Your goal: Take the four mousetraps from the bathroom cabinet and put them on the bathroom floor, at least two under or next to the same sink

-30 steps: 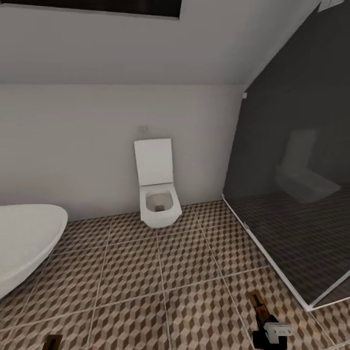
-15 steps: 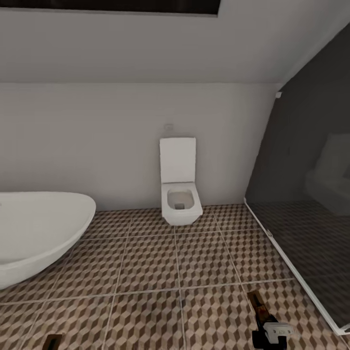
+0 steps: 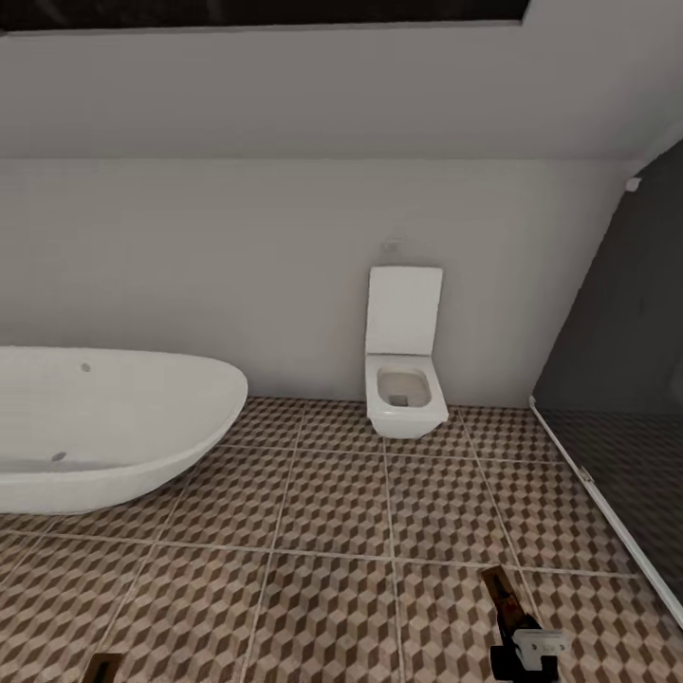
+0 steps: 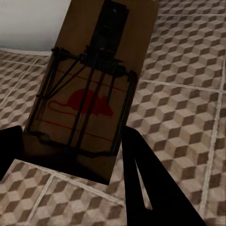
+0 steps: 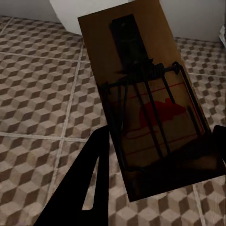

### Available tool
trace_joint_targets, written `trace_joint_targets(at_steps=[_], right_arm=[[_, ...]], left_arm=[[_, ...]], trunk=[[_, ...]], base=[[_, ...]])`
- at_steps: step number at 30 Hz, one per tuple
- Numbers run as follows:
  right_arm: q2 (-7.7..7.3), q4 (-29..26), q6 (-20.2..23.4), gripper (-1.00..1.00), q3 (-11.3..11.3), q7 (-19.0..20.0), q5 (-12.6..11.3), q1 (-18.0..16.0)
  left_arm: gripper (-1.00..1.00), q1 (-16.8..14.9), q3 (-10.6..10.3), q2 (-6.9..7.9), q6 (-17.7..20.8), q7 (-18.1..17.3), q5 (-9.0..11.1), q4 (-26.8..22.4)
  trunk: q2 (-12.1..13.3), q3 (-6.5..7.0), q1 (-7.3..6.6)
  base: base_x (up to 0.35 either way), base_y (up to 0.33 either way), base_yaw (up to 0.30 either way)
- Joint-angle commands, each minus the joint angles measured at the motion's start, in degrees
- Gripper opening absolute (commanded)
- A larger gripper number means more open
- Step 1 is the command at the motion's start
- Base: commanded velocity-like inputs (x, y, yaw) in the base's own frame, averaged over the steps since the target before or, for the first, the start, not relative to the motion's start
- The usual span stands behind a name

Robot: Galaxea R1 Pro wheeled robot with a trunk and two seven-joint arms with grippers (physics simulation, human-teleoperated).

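Now my left gripper (image 4: 70,155) pinches one mousetrap (image 4: 89,89) and my right gripper (image 5: 160,174) pinches another mousetrap (image 5: 146,103), above the bathroom floor (image 3: 332,512). Each board's long side points away toward 12 o'clock.

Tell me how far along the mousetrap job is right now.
Midway. Each gripper holds one: the left gripper grips a mousetrap, the right gripper another mousetrap, above the patterned floor. No trap lies on the floor in view. Finding the sink remains.
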Motion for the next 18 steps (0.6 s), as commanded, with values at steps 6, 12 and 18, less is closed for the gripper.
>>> trace_joint_targets(at_steps=[6,12,18], right_arm=[[-0.02,0.0,-0.2,-1.00,0.5,0.0,-0.5,0.0],[-0.02,0.0,-0.2,-1.00,0.5,0.0,-0.5,0.0],[-0.02,0.0,-0.2,-1.00,0.5,0.0,-0.5,0.0]], left_arm=[[-1.00,-0.1,-0.4,-0.04,-0.1,0.9,-0.5,0.1],[-1.00,-0.1,-0.4,0.00,-0.1,0.9,-0.5,0.1],[-1.00,-0.1,-0.4,-0.01,-0.1,0.9,-0.5,0.1]], trunk=[[0.0,-0.20,-0.01],[0.0,-0.34,-0.01],[0.0,-0.49,-0.01]], base=[[-0.004,0.007,0.285],[0.000,0.136,0.286],[0.000,0.247,0.285]])
